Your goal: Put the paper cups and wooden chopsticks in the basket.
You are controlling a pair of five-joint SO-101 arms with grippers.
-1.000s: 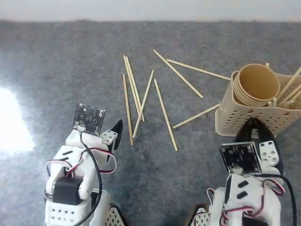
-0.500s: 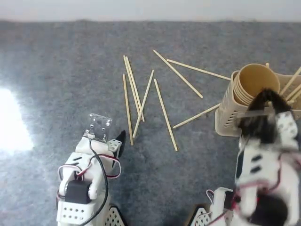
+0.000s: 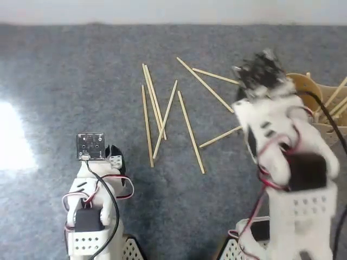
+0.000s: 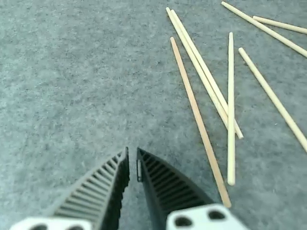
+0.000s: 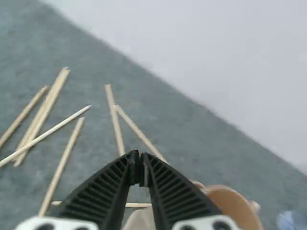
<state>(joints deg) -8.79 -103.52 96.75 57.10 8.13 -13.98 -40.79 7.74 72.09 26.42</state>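
Loose wooden chopsticks [image 3: 165,116] lie scattered mid-table [image 3: 65,70]. The basket [image 3: 333,130] at the right edge holds stacked paper cups [image 3: 306,86]. The left gripper [image 4: 133,153], fingers together and empty, hangs near the front edge. The right gripper [image 5: 139,158], likewise closed on nothing, is high up, just left of the basket.

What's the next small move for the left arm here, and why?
Probably open the left gripper and ease it toward the nearest chopstick. Its jaws are shut on nothing, and that stick lies loose and flat just beside them, free of the other sticks, so it looks the easiest to pick.
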